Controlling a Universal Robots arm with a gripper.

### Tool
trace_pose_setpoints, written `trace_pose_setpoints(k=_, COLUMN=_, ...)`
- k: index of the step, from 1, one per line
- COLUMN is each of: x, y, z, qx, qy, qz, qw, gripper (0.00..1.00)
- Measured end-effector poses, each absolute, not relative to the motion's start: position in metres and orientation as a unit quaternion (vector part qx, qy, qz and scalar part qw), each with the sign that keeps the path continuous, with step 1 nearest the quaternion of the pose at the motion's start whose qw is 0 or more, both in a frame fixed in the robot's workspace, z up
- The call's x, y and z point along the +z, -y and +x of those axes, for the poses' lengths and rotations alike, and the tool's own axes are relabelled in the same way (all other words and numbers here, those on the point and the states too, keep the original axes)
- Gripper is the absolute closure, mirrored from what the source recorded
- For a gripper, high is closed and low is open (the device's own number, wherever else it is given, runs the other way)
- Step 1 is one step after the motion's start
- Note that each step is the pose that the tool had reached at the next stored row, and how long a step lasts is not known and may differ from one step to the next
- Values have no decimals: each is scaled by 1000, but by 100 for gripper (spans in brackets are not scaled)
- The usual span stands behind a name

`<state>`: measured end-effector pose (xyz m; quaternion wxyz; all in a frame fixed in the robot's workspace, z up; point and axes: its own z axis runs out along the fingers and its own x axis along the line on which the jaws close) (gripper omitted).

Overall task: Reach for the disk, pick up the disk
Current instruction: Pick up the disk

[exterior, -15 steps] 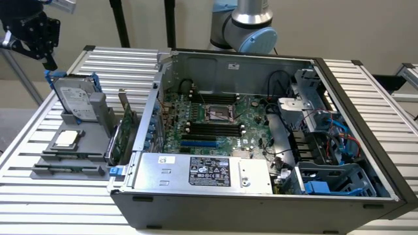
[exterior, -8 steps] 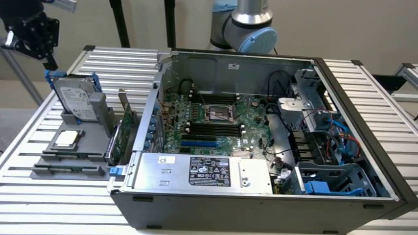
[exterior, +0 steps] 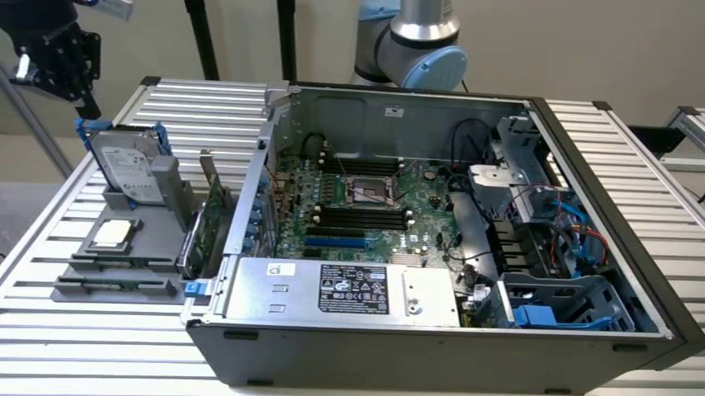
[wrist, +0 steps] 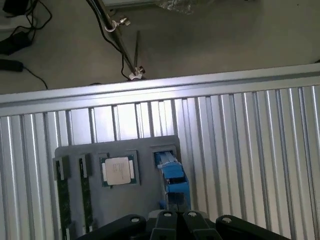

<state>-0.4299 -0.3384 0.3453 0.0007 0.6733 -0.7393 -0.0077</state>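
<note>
Exterior view, disk (exterior: 128, 172) upright, white label (exterior: 115, 157) unreadable

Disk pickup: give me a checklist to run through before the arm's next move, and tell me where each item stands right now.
1. The disk stands upright in the grey holder: ok.
2. The gripper is above the disk's top edge, with the blue rail just ahead of it in the wrist view: ok.
3. Jaws open wide enough to take the disk: not ok, they are shut.
4. Disk gripped: not ok, not yet held.
5. The chip lies flat in the holder beside the disk, off the gripper's line: ok.
6. Disk loose enough in its slot to lift out: cannot tell.
</note>
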Motion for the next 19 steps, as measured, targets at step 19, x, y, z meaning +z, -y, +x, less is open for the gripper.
trace_pose_setpoints(k=19, x=344, y=334, z=-430, qx=-7, qy=715, qz=699, qw=0, gripper=53)
